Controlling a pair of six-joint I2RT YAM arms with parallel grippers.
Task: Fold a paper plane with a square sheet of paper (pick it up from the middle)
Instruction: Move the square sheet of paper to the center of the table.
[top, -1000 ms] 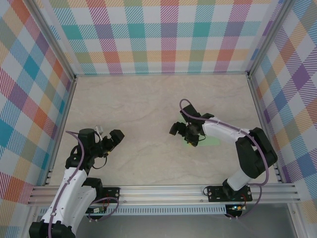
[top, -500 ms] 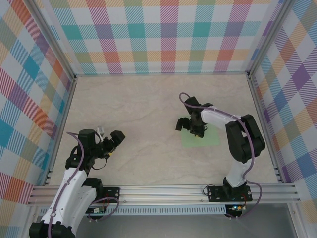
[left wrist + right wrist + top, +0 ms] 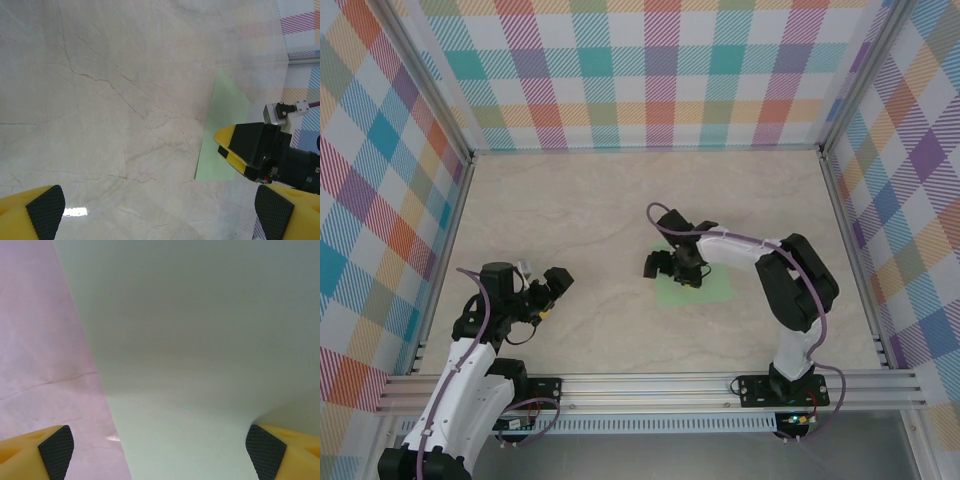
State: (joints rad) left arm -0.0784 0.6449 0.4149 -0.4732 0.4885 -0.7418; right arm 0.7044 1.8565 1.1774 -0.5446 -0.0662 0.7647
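Note:
The square sheet of paper [image 3: 705,291] lies flat on the marble table, right of centre. It is pale mint green and unfolded. My right gripper [image 3: 672,270] is low over its left edge, open, jaws spread wide. In the right wrist view the sheet [image 3: 200,340] runs under and between the gripper [image 3: 160,452]; its left fingertip is just off the paper's edge. My left gripper [image 3: 545,290] hovers open and empty near the front left, well away from the sheet. The left wrist view has that gripper [image 3: 159,215] with bare table between its pads, and the sheet [image 3: 220,135] beyond.
Checked fabric walls [image 3: 640,70] close the table on three sides. An aluminium rail [image 3: 650,388] with both arm bases runs along the near edge. Bare marble table [image 3: 580,210] lies between the arms and behind the sheet.
My right gripper has swept leftwards across the table, and the green sheet has slid left with it. The left arm has stayed put.

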